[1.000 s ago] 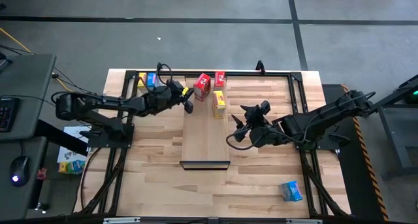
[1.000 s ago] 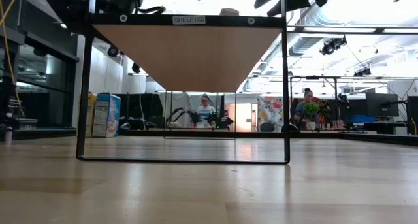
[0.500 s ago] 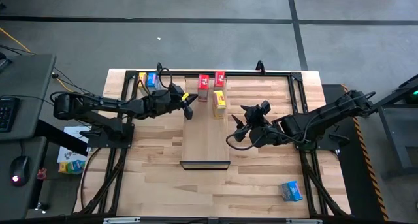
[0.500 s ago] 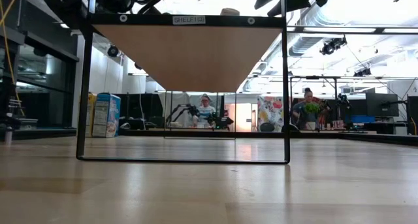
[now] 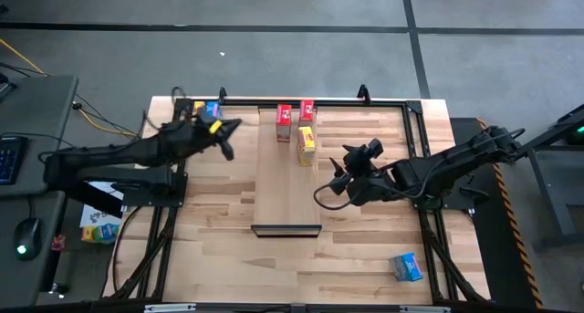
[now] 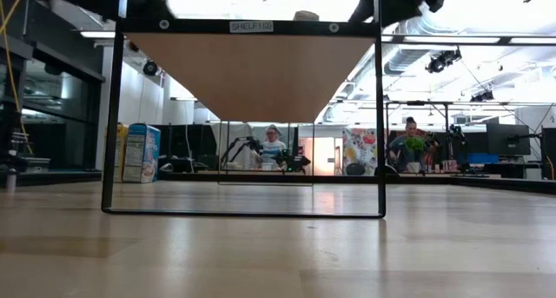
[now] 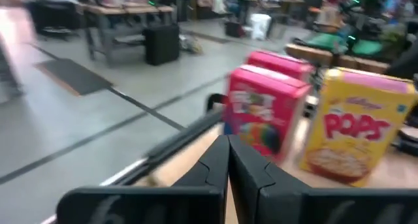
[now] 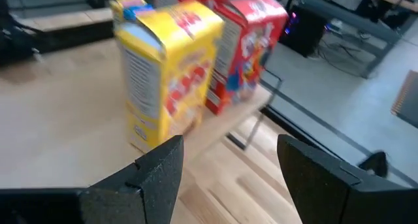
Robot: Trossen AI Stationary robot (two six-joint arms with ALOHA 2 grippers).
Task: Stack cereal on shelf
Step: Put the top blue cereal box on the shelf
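The shelf [image 5: 287,185] is a pale board with a black lip at its near end. At its far end stand two red cereal boxes [image 5: 285,118] [image 5: 307,110] and one yellow box [image 5: 306,144], all upright on their bases. A yellow box [image 5: 199,108] and a blue box [image 5: 213,109] stand at the table's far left. Another blue box [image 5: 407,267] lies near the right near corner. My left gripper [image 5: 228,149] is shut and empty, left of the shelf. My right gripper [image 5: 334,181] is open and hangs beside the shelf's right edge, facing the yellow box [image 8: 170,67].
A black metal frame [image 5: 415,140] runs round the table's far and side edges. In the low view the shelf's underside [image 6: 252,72] sits in a black frame [image 6: 111,115]. Bare tabletop [image 5: 356,249] lies near of both arms. People sit in the room behind.
My left arm has drawn back from the red box at the shelf's far end toward the table's left edge. That red box, tilted a second ago, now stands upright on the shelf.
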